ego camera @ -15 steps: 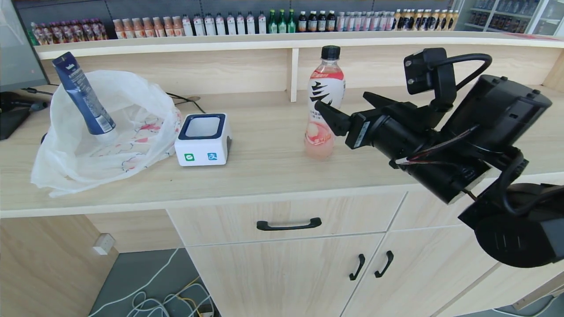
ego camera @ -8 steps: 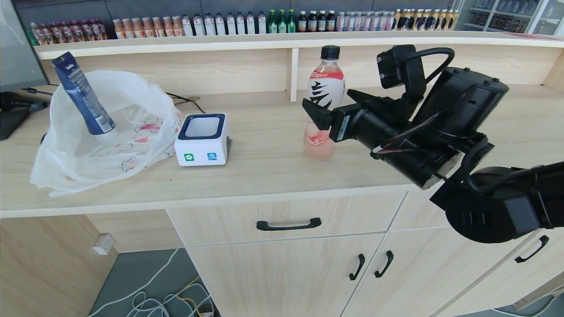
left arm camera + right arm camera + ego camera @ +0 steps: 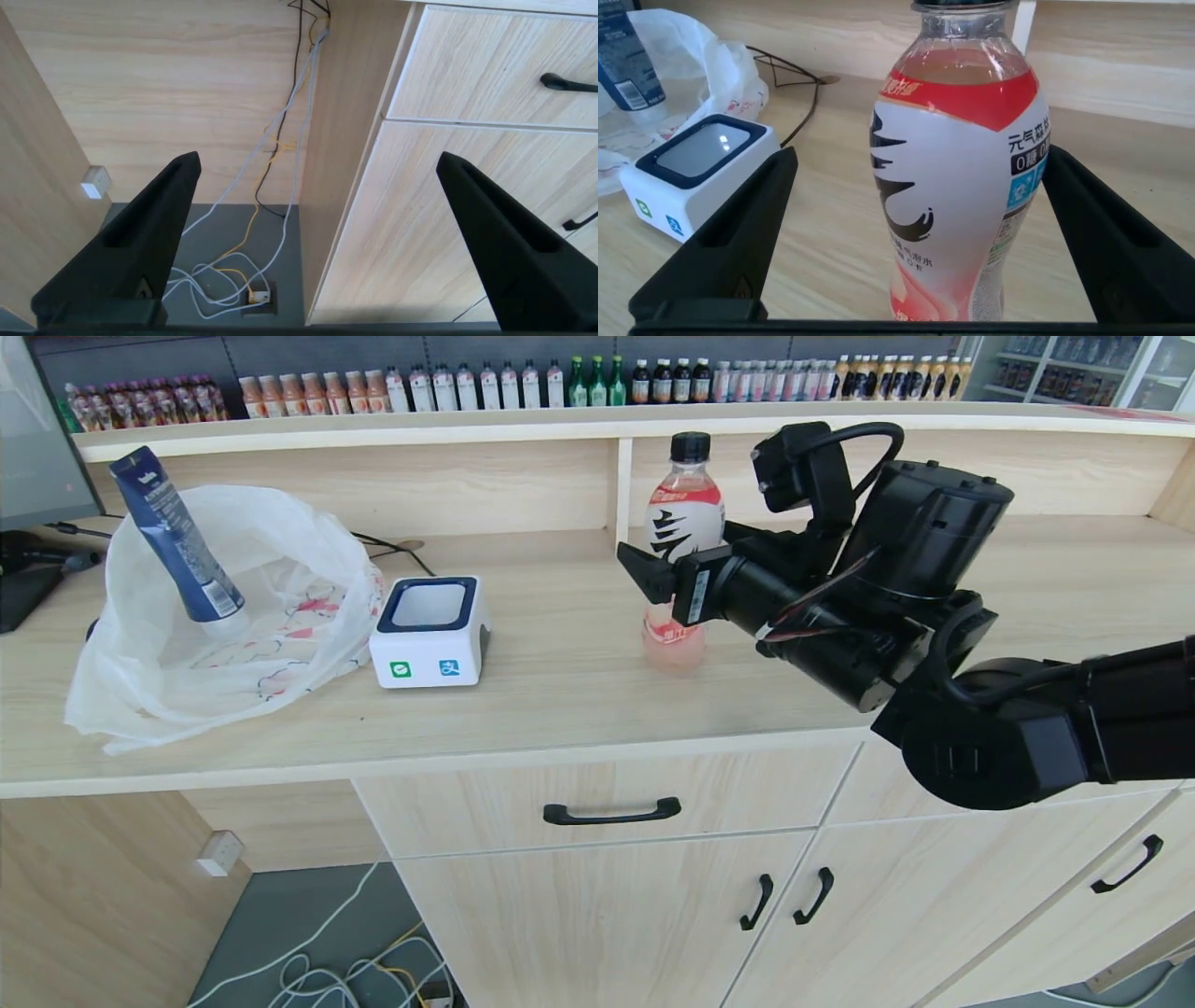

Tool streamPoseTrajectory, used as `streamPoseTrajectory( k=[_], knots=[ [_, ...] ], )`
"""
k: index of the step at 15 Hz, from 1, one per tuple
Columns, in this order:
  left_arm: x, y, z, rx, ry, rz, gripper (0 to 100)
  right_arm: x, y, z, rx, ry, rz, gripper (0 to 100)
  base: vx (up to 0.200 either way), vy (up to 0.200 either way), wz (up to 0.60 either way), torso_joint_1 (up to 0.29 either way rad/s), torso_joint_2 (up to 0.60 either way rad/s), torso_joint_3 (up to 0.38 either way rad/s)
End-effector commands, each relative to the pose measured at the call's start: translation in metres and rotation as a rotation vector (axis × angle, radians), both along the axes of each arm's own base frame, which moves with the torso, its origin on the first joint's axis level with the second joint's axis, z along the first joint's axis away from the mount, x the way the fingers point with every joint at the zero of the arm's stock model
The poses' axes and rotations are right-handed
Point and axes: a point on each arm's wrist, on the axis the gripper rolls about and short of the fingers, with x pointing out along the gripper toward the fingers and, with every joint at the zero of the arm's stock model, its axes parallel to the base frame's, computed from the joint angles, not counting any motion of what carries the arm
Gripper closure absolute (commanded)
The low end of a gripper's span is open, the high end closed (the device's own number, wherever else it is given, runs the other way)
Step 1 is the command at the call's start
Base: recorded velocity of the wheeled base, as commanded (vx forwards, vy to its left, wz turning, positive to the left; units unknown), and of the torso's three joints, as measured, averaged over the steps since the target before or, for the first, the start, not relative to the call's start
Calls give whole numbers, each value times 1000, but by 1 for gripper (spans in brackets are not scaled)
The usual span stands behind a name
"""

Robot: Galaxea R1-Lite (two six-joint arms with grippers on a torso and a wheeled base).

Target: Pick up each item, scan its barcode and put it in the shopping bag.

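A pink drink bottle (image 3: 686, 527) with a black cap stands upright on the wooden counter (image 3: 560, 681), right of centre. My right gripper (image 3: 695, 560) is open at label height, with one finger on each side of the bottle. In the right wrist view the bottle (image 3: 957, 177) stands between the spread fingers (image 3: 719, 252) of the right gripper (image 3: 920, 159) with a gap on the left only. The white scanner (image 3: 431, 630) sits mid-counter. A white shopping bag (image 3: 280, 607) lies at the left with a blue tube (image 3: 177, 537) standing in it. My left gripper (image 3: 318, 159) is open, low beside the cabinets.
A raised shelf with an upright divider (image 3: 621, 490) runs behind the bottle. A dark monitor (image 3: 37, 439) and cables (image 3: 392, 546) are at the back left. Below the counter are drawers and doors with black handles (image 3: 611, 814); loose cables (image 3: 243, 271) lie on the floor.
My right arm has moved left and forward, bringing its open fingers from just right of the bottle to either side of it. The bottle's top has shifted slightly left; the bag and scanner have stayed put.
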Motion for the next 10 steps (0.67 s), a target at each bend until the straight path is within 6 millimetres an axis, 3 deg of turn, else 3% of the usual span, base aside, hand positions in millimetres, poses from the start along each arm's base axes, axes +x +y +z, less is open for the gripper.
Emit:
streamPoseTrajectory(
  k=[1, 10],
  knots=[
    [0, 0, 0, -1, 0, 1, 0, 3, 2, -3, -9, 10, -5, 0, 0, 0, 0, 0, 0, 0],
    [0, 0, 0, -1, 0, 1, 0, 17, 10, -26, -6, 74, -102, 0, 0, 0, 0, 0, 0, 0]
  ],
)
